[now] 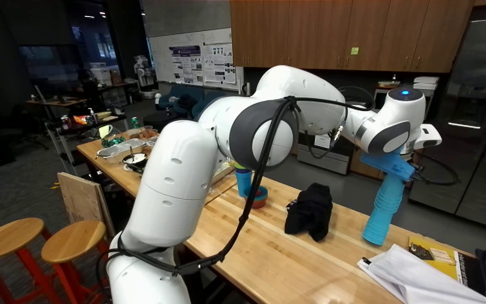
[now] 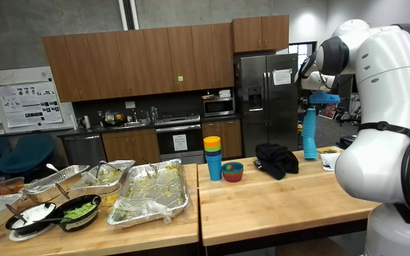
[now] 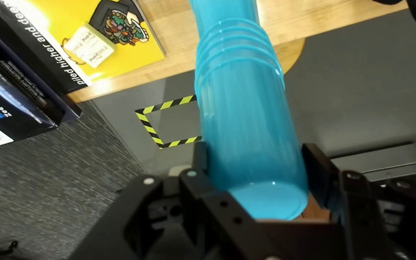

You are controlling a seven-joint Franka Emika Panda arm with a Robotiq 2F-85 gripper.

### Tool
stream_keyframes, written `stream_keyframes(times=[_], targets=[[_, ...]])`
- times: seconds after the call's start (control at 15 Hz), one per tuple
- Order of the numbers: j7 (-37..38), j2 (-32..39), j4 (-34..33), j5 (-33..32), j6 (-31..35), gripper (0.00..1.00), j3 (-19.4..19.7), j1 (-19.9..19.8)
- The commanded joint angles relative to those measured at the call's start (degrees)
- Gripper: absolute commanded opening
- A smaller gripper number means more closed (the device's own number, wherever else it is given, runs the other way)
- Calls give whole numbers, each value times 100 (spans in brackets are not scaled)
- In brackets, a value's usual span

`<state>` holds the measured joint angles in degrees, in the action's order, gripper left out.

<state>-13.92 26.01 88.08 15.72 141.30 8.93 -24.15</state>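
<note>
Robotiq gripper (image 3: 256,159) is spread pretty wide, clamped on the top of a nested blue tumbler stack (image 3: 247,119), which is kinda slanted down below the gripper toward the wooden tabletop (image 3: 179,32).

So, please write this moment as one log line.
Tool: closed on tall blue plastic cup stack; wooden table contact: unclear; nearby: rectangular yellow-black paperback

In an exterior view I have my white arm (image 1: 173,164) arched over the wooden table (image 1: 264,253), a stack of blue cups (image 1: 385,207) slanting below its wrist (image 1: 395,120); a black cloth (image 1: 310,211) lies nearby, a white cloth (image 1: 416,274) beside a yellow-and-black book (image 1: 447,268), two red-legged stools (image 1: 72,240) at the left edge
</note>
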Motion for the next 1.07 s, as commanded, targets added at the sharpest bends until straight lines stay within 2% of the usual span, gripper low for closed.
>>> stream_keyframes(times=[0.0,0.27,0.6,1.0], targets=[[-24,-195,271,72,75,39,-57,-81],[90,-402,536,-212,52,39,95,28],[27,-775,899,-746,-435,39,217,106],[34,-987,1132,-656,-632,39,181,144]])
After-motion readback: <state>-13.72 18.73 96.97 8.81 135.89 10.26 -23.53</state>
